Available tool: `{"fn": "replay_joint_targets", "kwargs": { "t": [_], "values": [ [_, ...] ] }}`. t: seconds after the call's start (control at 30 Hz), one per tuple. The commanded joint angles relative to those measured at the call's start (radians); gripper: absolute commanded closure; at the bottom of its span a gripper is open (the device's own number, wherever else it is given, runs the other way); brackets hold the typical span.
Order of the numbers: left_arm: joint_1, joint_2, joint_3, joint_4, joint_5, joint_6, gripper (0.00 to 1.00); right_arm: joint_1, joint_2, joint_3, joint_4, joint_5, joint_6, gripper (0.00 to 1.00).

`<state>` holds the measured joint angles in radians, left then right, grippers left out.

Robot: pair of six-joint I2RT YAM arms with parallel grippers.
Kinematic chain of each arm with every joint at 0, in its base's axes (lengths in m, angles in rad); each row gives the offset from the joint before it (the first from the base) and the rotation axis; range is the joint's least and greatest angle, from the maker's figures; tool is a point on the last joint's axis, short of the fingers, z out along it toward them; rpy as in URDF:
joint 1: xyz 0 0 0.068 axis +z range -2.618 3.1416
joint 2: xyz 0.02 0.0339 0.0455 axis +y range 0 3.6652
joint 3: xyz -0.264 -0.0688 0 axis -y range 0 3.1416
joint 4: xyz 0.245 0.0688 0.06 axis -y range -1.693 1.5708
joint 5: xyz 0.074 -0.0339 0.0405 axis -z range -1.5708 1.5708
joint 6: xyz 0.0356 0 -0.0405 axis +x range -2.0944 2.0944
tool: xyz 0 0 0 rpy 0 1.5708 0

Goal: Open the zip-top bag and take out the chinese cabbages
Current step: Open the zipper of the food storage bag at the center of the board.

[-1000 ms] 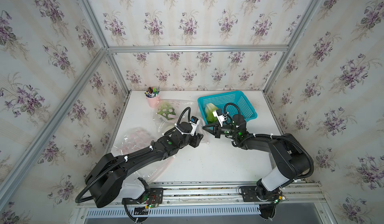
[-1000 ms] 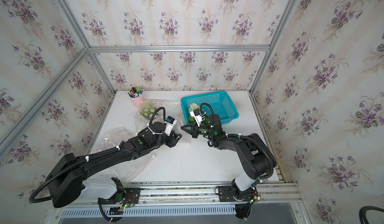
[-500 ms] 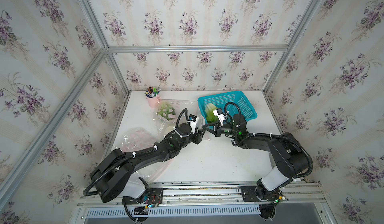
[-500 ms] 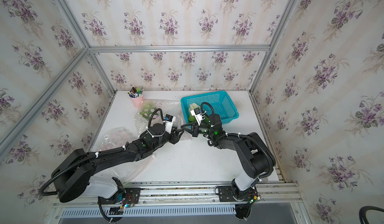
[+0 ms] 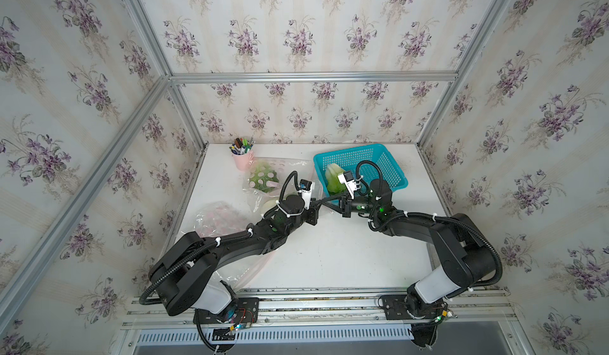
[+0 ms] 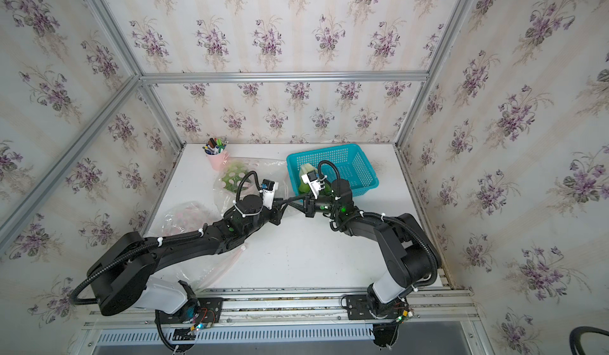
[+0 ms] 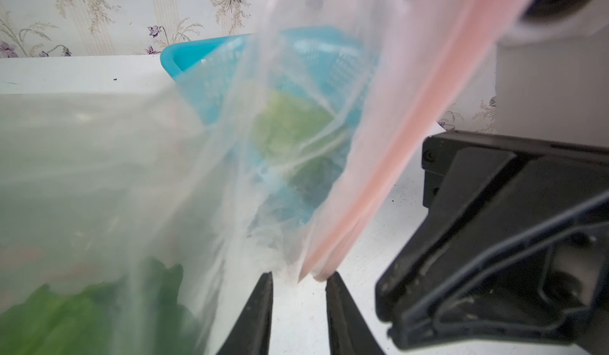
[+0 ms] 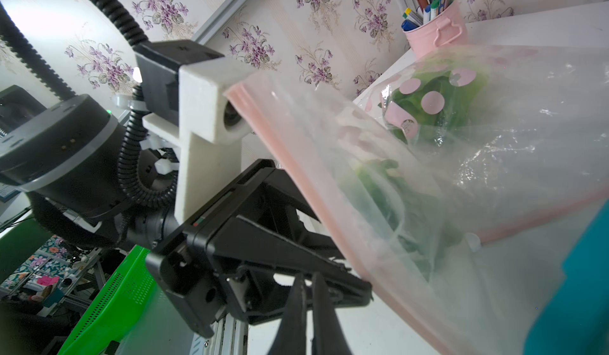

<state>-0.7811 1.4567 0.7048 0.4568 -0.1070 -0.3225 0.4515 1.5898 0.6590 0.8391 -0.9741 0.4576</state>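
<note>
The clear zip-top bag with a pink zip strip lies between the pink cup and the basket, its mouth raised toward both grippers. Green chinese cabbages show through the film, one under pink dots. Another cabbage lies in the blue basket. My left gripper is narrowly open, and the strip's end hangs at its fingertips. My right gripper is shut, tip to tip with the left. Whether it pinches film I cannot tell.
A pink cup of pens stands at the back left. A second crumpled clear bag with a pink strip lies under my left arm near the left wall. The basket's near corner sits close behind the right wrist.
My left gripper has moved slightly toward the back, beside the right gripper's tip, and its jaws have narrowed. The right arm has stayed almost still.
</note>
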Motion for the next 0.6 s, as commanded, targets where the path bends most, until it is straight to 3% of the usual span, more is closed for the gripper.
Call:
{"fn": "replay_joint_targets", "kwargs": {
  "t": [0.0, 0.07, 0.17, 0.27, 0.43, 0.57],
  "values": [
    [0.001, -0.005, -0.005, 0.033, 0.026, 0.016, 0.67, -0.002, -0.012, 0.008, -0.061, 0.082, -0.070, 1.00],
    [0.000, -0.013, -0.011, 0.034, 0.042, 0.022, 0.64, -0.002, -0.026, 0.002, -0.100, 0.164, -0.106, 0.85],
    [0.000, -0.030, -0.018, 0.018, 0.068, 0.036, 0.56, -0.002, -0.049, -0.015, -0.113, 0.237, -0.127, 0.77],
    [0.000, -0.032, -0.019, -0.004, 0.088, 0.053, 0.48, -0.002, -0.079, -0.028, -0.136, 0.309, -0.145, 0.78],
    [0.000, -0.080, -0.010, -0.068, 0.096, 0.083, 0.46, -0.002, -0.135, -0.047, -0.191, 0.446, -0.168, 0.83],
    [0.000, -0.125, -0.017, -0.120, 0.089, 0.109, 0.46, -0.005, -0.188, -0.092, -0.186, 0.439, -0.157, 0.79]
  ]
}}
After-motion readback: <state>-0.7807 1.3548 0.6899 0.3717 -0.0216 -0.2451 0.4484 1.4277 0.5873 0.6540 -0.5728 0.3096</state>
